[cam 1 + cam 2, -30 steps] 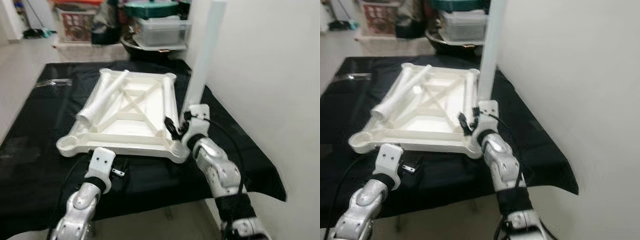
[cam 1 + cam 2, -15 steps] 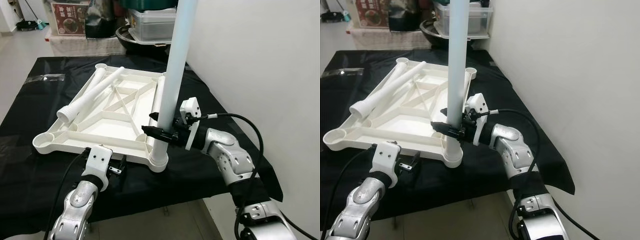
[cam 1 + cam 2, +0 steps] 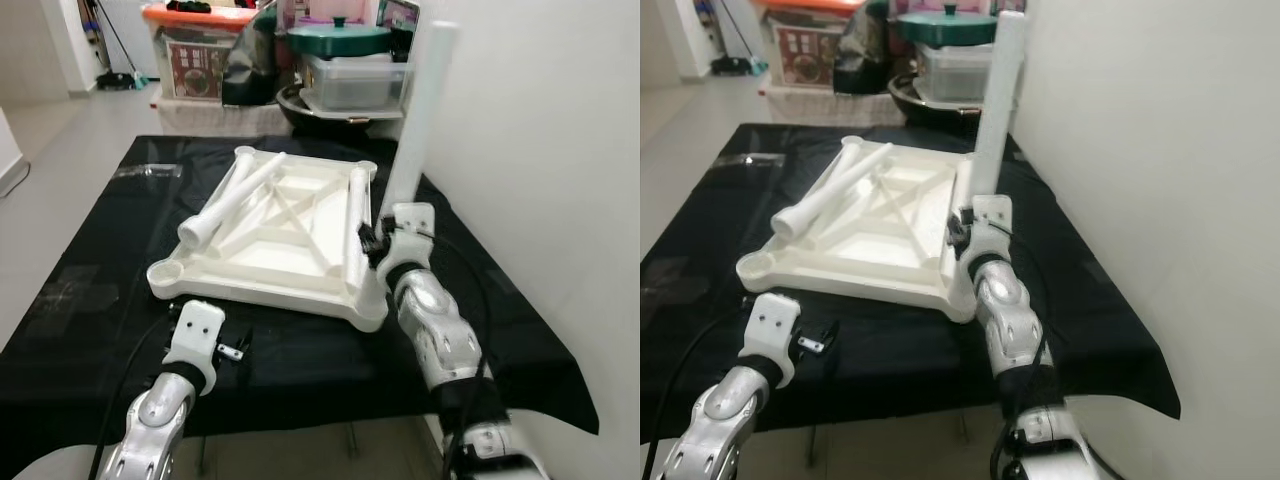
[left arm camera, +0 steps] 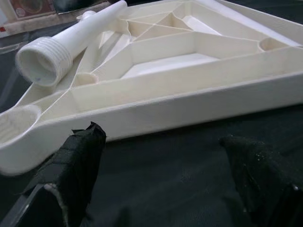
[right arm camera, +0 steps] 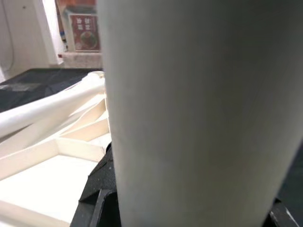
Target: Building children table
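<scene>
The white tabletop [image 3: 250, 288] lies upside down on the black-covered table. One white leg [image 3: 418, 120] stands upright at its near right corner, and my right gripper [image 3: 372, 245] is shut on that leg low down; the right wrist view has the leg [image 5: 189, 118] close up between black fingers [image 5: 102, 184]. A loose leg [image 3: 235, 195] lies slanted across the far left of the tabletop, threaded end [image 4: 45, 61] toward me. Another leg [image 3: 357, 215] lies along the right rim. My left gripper [image 3: 237, 345] rests open on the cloth just before the front rim, fingers [image 4: 78, 156] apart.
The black cloth [image 3: 100, 250] covers the whole table, whose front edge is close to me. A white wall [image 3: 560, 150] runs along the right side. Storage boxes and a green-lidded pot [image 3: 340, 40] stand behind the table. A clear plastic bag [image 3: 150, 170] lies far left.
The head view has shifted and lifted. My right arm has swung around the upright leg, from gripping it side-on to gripping it from the near side. The left gripper stays put.
</scene>
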